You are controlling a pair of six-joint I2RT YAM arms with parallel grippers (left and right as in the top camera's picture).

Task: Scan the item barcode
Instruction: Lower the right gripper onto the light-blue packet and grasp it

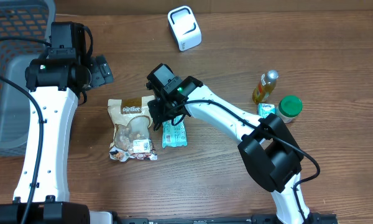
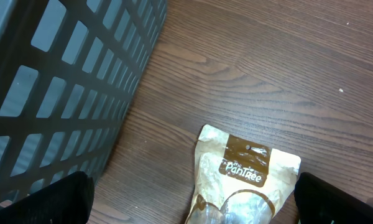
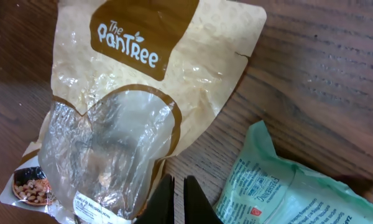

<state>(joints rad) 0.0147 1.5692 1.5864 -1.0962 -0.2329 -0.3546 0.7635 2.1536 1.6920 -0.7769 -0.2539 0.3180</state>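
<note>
The pouch [image 1: 132, 129] lies flat on the bench [image 1: 236, 186], label up, a green packet [image 1: 174, 132] just beside it; the right jaws are closed, tips down between the two at the pouch's edge; the left jaws stand wide open above the pouch's top end, near the basket [image 1: 12, 62]; the white scanner [image 1: 184, 28] sits well apart.

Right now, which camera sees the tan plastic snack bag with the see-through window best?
The overhead view: it shows nearly the whole tan snack bag lying flat. The right wrist view is closer but cuts off its bottom; the left wrist view shows only its top.
</note>
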